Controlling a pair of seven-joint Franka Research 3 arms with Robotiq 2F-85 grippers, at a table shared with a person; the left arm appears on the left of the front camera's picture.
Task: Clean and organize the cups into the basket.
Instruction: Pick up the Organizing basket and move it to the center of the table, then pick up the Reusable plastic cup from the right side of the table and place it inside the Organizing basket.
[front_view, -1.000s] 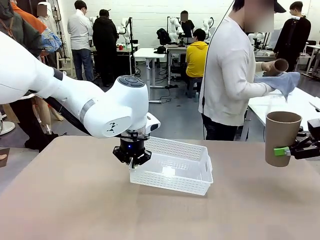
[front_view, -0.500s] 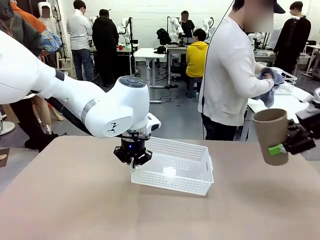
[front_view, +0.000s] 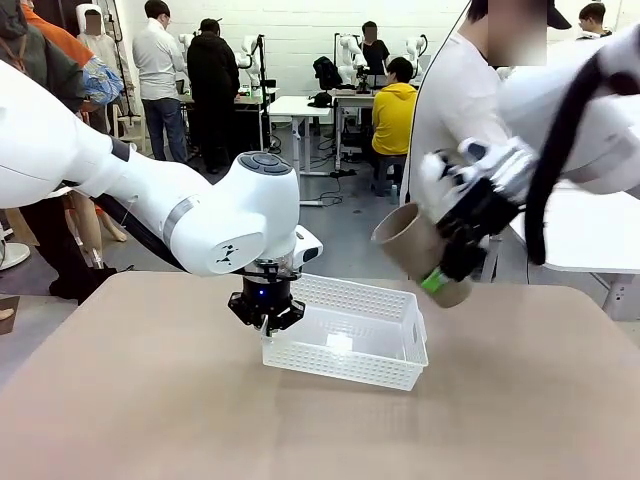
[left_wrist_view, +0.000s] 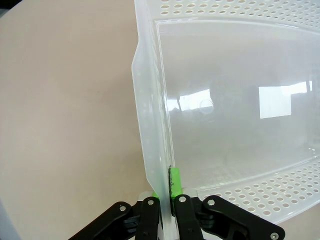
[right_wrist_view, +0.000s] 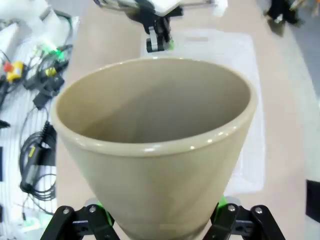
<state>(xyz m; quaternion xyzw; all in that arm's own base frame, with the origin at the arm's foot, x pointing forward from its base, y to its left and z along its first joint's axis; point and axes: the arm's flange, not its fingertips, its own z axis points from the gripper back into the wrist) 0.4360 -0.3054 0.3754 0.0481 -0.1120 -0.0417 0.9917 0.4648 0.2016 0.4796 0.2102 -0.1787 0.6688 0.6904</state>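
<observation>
Bench (front_view: 150, 400): flat top, matte tan-beige, plain and unmarked, running the full width of the front view. On it, one item: basket (front_view: 345, 345), white plastic, shallow, rectangular, with perforated lattice walls, a solid rim and a glossy smooth floor. It sits near the bench's middle, turned at an angle to the bench's edges.

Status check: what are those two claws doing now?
Left gripper shut on basket rim. Right gripper holds brown cup, tilted, aloft by basket. Nothing seen blocking.
</observation>
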